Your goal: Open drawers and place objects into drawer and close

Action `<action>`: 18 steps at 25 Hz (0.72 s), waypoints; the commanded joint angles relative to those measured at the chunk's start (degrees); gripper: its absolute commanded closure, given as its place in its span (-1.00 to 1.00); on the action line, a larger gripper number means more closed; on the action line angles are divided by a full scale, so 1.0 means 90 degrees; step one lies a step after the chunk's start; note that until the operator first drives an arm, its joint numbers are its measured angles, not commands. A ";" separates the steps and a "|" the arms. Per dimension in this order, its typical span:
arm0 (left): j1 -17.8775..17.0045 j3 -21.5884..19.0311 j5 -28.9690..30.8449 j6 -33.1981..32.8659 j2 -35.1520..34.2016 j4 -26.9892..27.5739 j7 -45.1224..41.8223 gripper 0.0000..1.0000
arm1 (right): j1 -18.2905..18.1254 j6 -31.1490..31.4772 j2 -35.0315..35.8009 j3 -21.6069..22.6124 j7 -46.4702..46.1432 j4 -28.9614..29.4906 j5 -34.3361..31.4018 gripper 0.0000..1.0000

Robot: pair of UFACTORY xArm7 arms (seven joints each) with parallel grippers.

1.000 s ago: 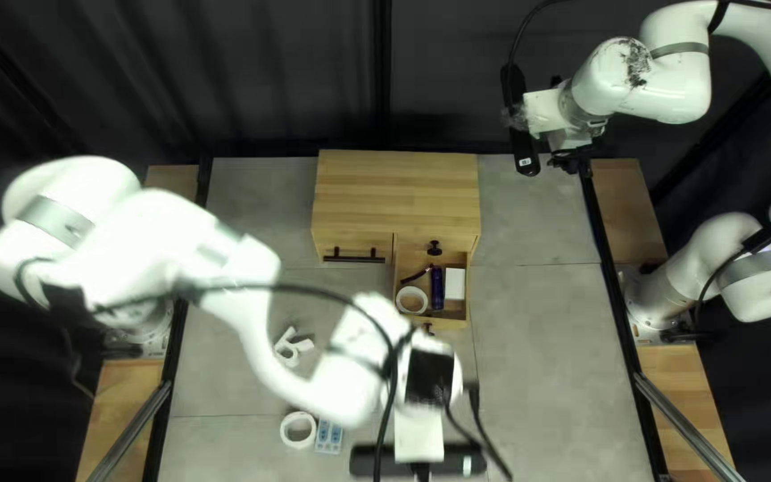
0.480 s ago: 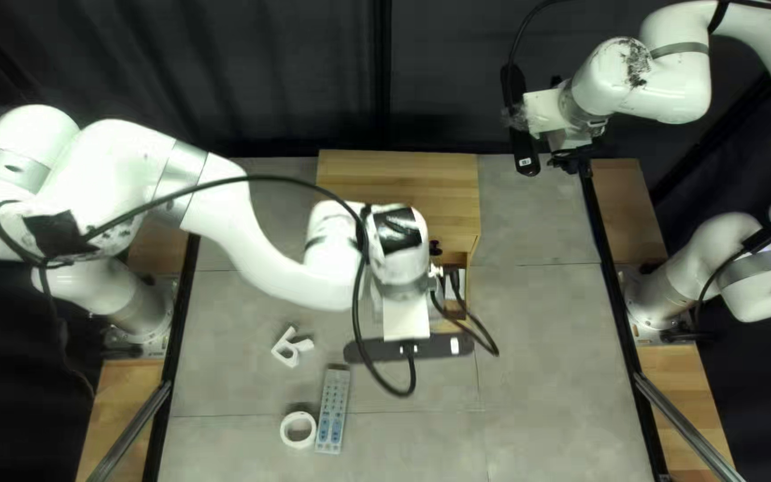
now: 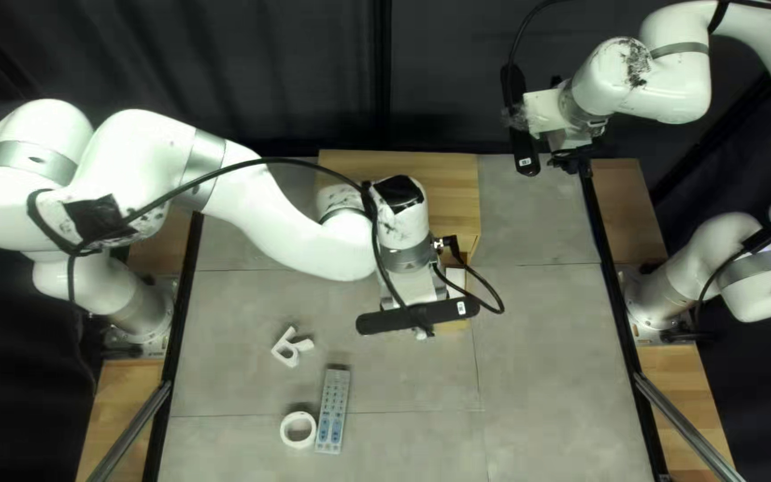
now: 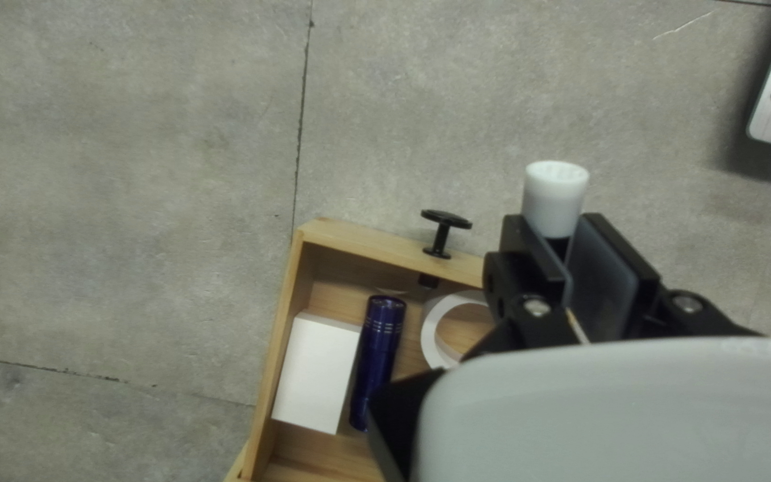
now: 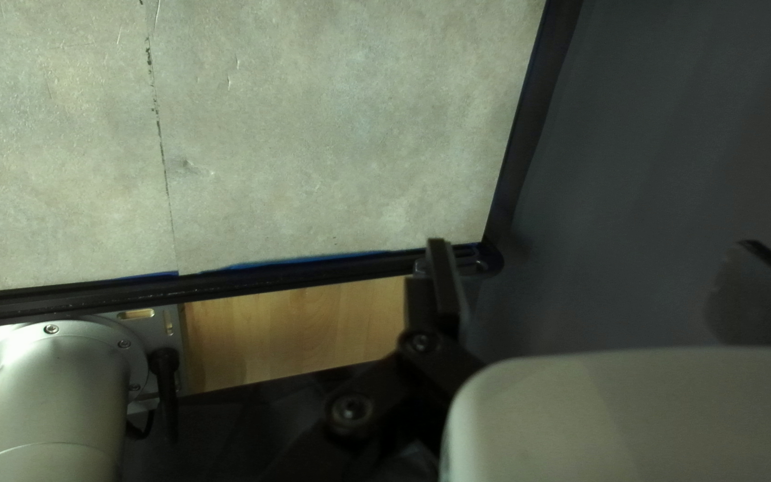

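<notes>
Top left view, twelve o'clock toward the curtain. A wooden cabinet (image 3: pixel 452 196) stands at twelve on a grey counter (image 3: pixel 555 357). Its open drawer (image 3: pixel 452 327) is largely hidden by the left arm, whose left hand (image 3: pixel 421 328) hangs over the drawer's front. From that hand, a white bracket (image 3: pixel 289 350) lies near nine o'clock, and a remote (image 3: pixel 333 411) and a ring (image 3: pixel 286 430) lie between seven and eight. The right hand (image 3: pixel 571 163) is raised at one.

Left wrist view, twelve o'clock straight ahead of the fingers. The left hand is closed to a narrow gap, its two pads pinching a white cylinder (image 4: pixel 555 198) by its dark lower end, pale end jutting ahead. It looks light, stiff and smooth; the hold is short, so it could tip or slip if bumped. A grip round its middle would likely be steadier. The drawer's knob (image 4: pixel 444 234) is at nine; inside, toward eight, are a box (image 4: pixel 316 373), a blue torch (image 4: pixel 378 357) and a second ring (image 4: pixel 432 330). The remote, at two, seems rigid and best taken across its middle.

Right wrist view, same clock. The right hand is wide open, holding nothing. An arm base (image 5: pixel 55 402) is at eight.
</notes>
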 commanded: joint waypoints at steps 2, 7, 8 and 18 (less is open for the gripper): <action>0.0083 -0.0017 -0.0117 -0.0178 0.0215 0.0065 0.0261 1.00 | 0.0000 0.0000 0.0000 0.0000 0.0000 0.0000 0.0000 -1.00; 0.0172 -0.0002 -0.0165 -0.0197 0.0324 0.0085 0.0459 1.00 | 0.0000 0.0000 0.0000 0.0000 0.0000 0.0000 0.0000 -1.00; 0.0193 0.0002 -0.0179 -0.0204 0.0318 0.0061 0.0493 1.00 | 0.0000 0.0000 0.0000 0.0000 0.0000 0.0000 0.0000 -1.00; 0.0332 0.0060 -0.0233 -0.0261 0.0443 0.0068 0.0683 1.00 | 0.0000 0.0000 0.0000 0.0000 0.0000 0.0000 0.0000 -1.00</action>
